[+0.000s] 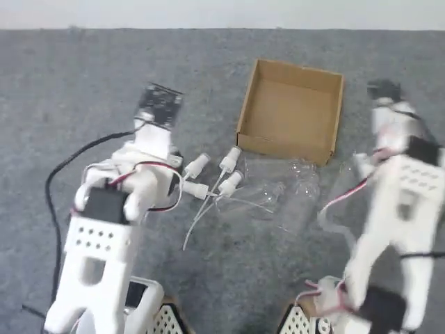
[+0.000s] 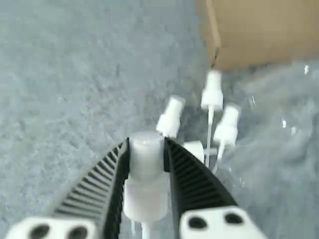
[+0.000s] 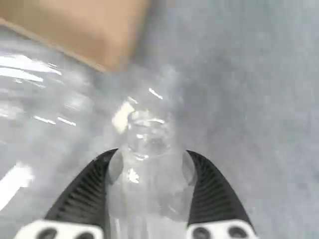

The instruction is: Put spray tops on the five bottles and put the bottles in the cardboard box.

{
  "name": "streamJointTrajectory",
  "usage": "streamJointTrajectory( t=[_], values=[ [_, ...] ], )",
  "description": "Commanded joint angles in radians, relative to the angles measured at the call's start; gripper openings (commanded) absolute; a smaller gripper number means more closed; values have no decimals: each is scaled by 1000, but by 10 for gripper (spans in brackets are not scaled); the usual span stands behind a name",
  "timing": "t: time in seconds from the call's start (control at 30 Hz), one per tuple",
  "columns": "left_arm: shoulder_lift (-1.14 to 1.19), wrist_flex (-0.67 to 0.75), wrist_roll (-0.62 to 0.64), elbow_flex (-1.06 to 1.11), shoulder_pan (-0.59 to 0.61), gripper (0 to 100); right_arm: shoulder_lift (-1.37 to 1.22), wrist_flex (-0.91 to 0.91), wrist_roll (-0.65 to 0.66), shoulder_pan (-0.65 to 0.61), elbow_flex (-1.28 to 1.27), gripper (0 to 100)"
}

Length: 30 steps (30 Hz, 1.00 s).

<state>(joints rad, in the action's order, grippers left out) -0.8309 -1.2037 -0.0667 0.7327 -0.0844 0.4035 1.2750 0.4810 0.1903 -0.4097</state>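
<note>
Left jaws: your left arm (image 1: 104,236) has its black ribbed jaws shut tight on a white spray top (image 2: 145,169), one finger pressing each side of its cap.
Right jaws: your right arm (image 1: 396,209) has its jaws partly open around a clear bottle (image 3: 147,164), one finger against each side below the shoulder. The open neck points away from the wrist.
Loose spray tops: four more white tops (image 2: 212,90) lie on the bench just beyond the left jaws. They sit close together, between those jaws and the box, with thin dip tubes trailing from them.
Other bottles: clear bottles (image 1: 278,191) lie on their sides just beside the spray tops. They reach up to the near wall of the box, and their outlines are hard to tell apart.
Cardboard box: the cardboard box (image 1: 245,104) sits open side up, past the tops and bottles. It is turned slightly, with one corner toward the spray tops, and its brown floor shows.
Bench edges: the grey bench (image 1: 83,83) ends at the far side in a straight line against a pale strip.
Open room: you have bare grey surface beyond the left arm, behind the box, and between the two arm bases.
</note>
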Motion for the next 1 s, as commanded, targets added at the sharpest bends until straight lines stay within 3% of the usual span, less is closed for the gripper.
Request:
streamJointTrajectory(
  t=[0.0,0.17,0.33,0.7,0.87,0.97],
  values=[
    [-126,92,92,-62,44,11,189,-59,-155,-259,-49,6],
    [-158,160,169,-168,110,10,260,-171,-256,-578,-150,6],
    [-157,233,235,-288,149,10,226,-317,-322,-763,-227,6],
    [-157,466,356,-285,143,11,219,-588,-345,-986,-364,6],
    [-157,537,385,-243,141,11,219,-843,-348,-1013,-508,6],
    [-157,537,399,-236,138,11,219,-908,-350,-1010,-540,6]
  ],
)
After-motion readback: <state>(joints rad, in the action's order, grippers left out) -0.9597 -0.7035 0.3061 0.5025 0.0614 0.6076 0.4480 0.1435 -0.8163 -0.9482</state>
